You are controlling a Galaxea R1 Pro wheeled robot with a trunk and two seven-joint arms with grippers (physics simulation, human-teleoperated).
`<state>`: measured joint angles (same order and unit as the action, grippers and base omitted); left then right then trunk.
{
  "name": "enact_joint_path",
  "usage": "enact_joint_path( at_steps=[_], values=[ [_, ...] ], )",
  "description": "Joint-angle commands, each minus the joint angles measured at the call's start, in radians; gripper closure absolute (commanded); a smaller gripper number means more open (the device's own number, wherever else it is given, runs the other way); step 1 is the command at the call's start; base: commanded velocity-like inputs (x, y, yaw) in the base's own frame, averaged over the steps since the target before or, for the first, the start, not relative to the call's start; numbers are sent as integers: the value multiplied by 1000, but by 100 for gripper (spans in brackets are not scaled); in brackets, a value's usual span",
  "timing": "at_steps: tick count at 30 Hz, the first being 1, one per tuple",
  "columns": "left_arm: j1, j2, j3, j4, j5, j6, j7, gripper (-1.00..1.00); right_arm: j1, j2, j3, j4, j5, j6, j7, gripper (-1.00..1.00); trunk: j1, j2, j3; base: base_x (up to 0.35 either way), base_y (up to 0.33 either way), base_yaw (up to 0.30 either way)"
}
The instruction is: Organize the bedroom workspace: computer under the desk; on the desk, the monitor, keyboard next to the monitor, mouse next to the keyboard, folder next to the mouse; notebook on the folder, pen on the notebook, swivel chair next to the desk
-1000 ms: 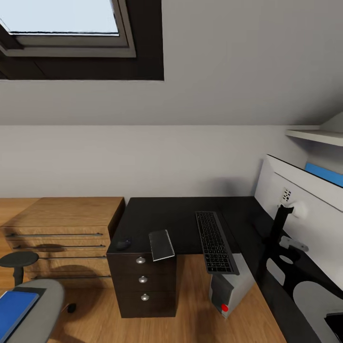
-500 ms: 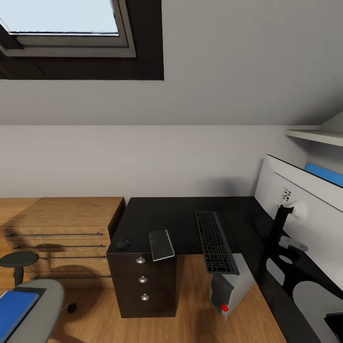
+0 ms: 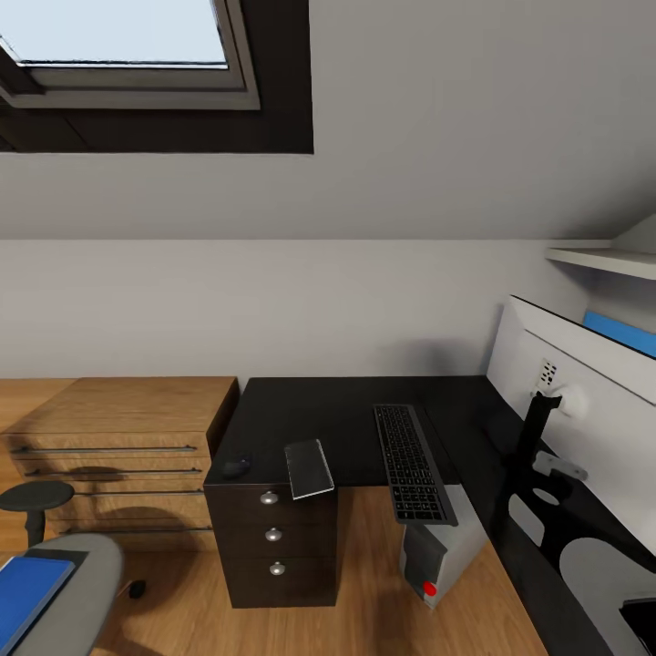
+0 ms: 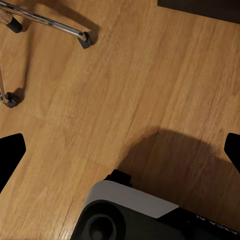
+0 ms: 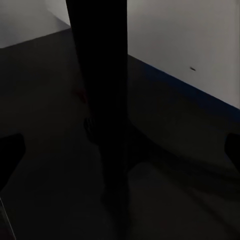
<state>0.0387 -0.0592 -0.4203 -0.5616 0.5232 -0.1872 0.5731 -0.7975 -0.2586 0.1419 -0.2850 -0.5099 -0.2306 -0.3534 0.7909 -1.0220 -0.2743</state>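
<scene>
The black-topped desk [image 3: 310, 415] carries the keyboard [image 3: 412, 460], whose near end overhangs the front edge. The mouse [image 3: 237, 466] and the light-grey notebook [image 3: 308, 468] lie above the drawer unit [image 3: 273, 538]. At the right stands the monitor [image 3: 583, 392], its white back towards me. The computer [image 3: 435, 551] sits on the floor under the desk. The blue folder [image 3: 27, 592] lies on the swivel chair [image 3: 77, 583] at bottom left. My left gripper [image 4: 120, 155] hangs open over the floor near the chair's casters [image 4: 84, 39]. My right gripper [image 5: 120, 150] is open by the monitor stand [image 5: 100, 75]. The pen is out of view.
A low wooden drawer chest [image 3: 118, 437] stands left of the desk, with the swivel chair's dark armrest [image 3: 35, 497] in front of it. A white shelf [image 3: 606, 260] juts out at the upper right. Wood floor [image 3: 374, 583] lies before the drawer unit.
</scene>
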Motion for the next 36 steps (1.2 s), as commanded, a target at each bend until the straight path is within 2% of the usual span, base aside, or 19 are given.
enact_joint_path(
  at_steps=[1, 7, 17, 28, 36],
  values=[
    [0, 1, -6, -1, 11, -6, 5, -100, 0, -1, 8, 1, -10, -4, -4, -100, 0, -1, -1, 0, 0, 0],
    [0, 1, -6, -1, 11, -6, 5, -100, 0, -1, 10, 6, -8, -4, -4, -100, 0, -1, -1, 0, 0, 0],
    [0, 1, -8, -1, 11, -6, 5, -100, 0, 14, 26, 10, 62, -4, -6, -100, 0, -1, -1, 0, 0, 0],
    [0, 1, -8, -1, 11, -6, 5, -100, 0, 16, 24, 10, 72, -4, -6, -100, 0, -1, -1, 4, -1, 0],
    [0, 1, -8, -1, 11, -6, 5, -100, 0, 15, 24, 10, 73, -4, -6, -100, 0, -1, -1, 159, -88, 0]
  ],
)
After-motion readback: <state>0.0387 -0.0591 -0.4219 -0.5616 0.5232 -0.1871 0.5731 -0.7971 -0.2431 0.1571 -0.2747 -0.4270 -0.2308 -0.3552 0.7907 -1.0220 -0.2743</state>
